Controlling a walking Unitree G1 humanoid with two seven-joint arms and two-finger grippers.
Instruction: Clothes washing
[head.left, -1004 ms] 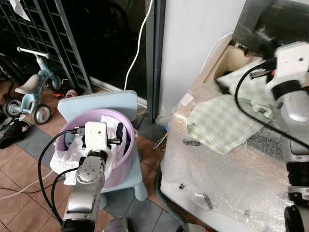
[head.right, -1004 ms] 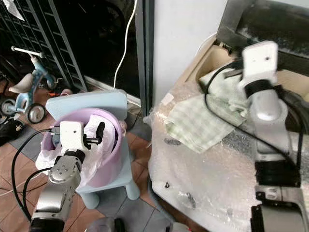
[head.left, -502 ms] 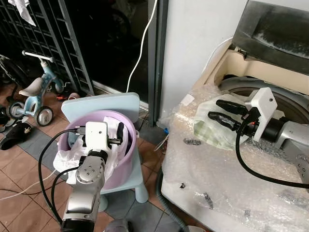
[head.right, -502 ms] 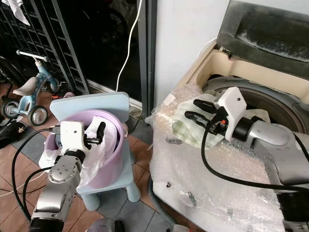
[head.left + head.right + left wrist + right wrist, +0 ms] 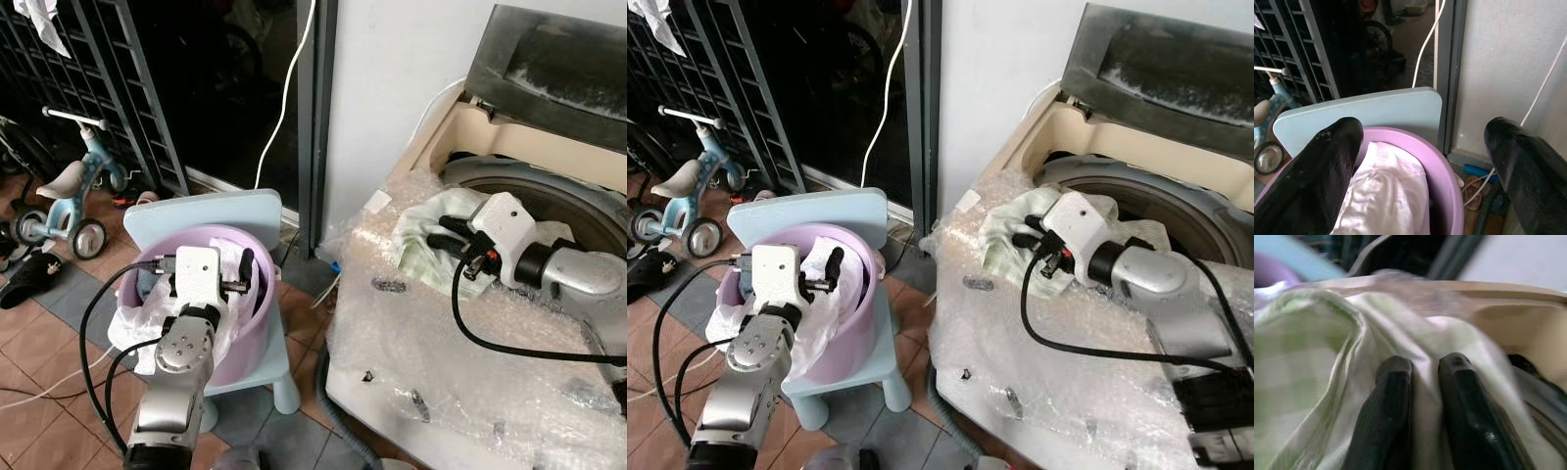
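A pale green checked cloth (image 5: 419, 250) lies bunched on the washing machine's top, at the rim of the open drum (image 5: 568, 201). My right gripper (image 5: 453, 243) reaches into it from the right. In the right wrist view its fingers (image 5: 1393, 396) stand close together with a fold of the cloth (image 5: 1312, 342) pinched between them. My left gripper (image 5: 1420, 161) hangs open over the purple basin (image 5: 253, 323), apart from the white garments (image 5: 132, 321) lying inside. The basin stands on a light blue child's chair (image 5: 201, 211).
Bubble wrap (image 5: 460, 362) covers the machine's top. Its lid (image 5: 558, 59) stands raised at the back. A white cable (image 5: 284, 98) hangs by the door frame. A child's tricycle (image 5: 69, 191) and a metal gate (image 5: 108, 88) are at the far left, on a tiled floor.
The right arm swung down from above the drum and its gripper closed on the green cloth, which went from spread flat to bunched. The left arm stayed over the basin.
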